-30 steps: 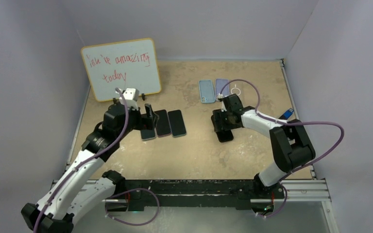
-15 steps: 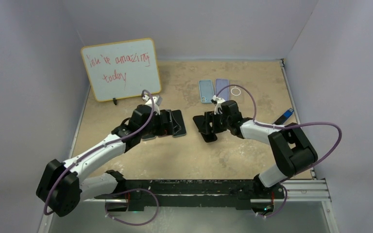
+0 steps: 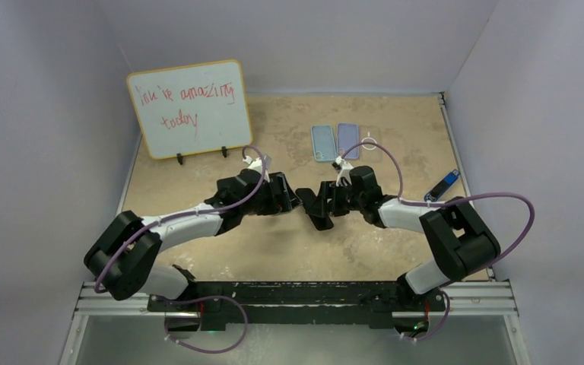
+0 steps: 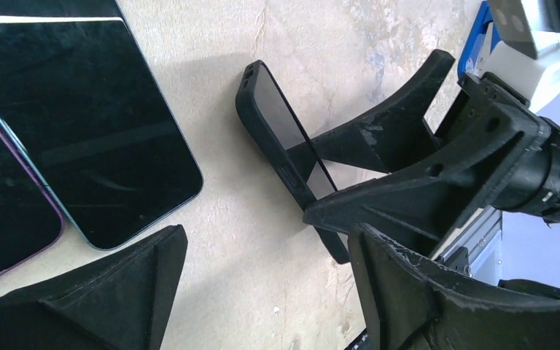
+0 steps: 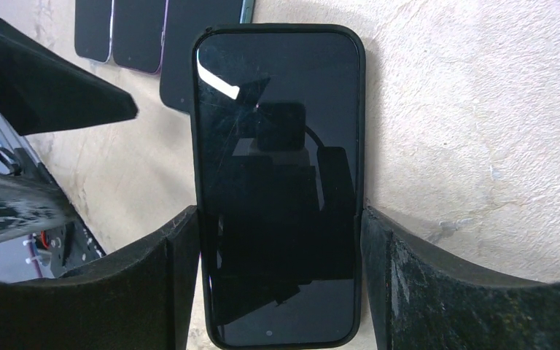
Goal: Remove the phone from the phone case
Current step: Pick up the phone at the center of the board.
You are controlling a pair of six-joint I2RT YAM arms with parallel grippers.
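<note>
A black phone [image 5: 277, 146] sits in a black phone case [image 5: 359, 131], and my right gripper [image 5: 278, 215] is shut across the case's width near its bottom end. In the top view that gripper [image 3: 321, 205] holds the cased phone [image 3: 322, 219] low over the middle of the table, pointing left. My left gripper [image 3: 293, 199] faces it from the left, open and empty. In the left wrist view the phone case [image 4: 257, 120] stands on edge ahead of my left gripper [image 4: 266, 240], and the right gripper's fingers [image 4: 408, 197] clamp it.
Three bare dark phones [image 4: 95, 124] lie side by side just left of my left gripper. A whiteboard [image 3: 190, 106] stands at the back left. Empty blue [image 3: 322, 142] and purple [image 3: 347, 139] cases lie at the back, and a blue stick [image 3: 445, 185] lies at the right.
My left arm swung right from over the bare phones to face the right gripper, its jaws narrowing slightly. The right gripper carried the cased phone leftward to the middle.
</note>
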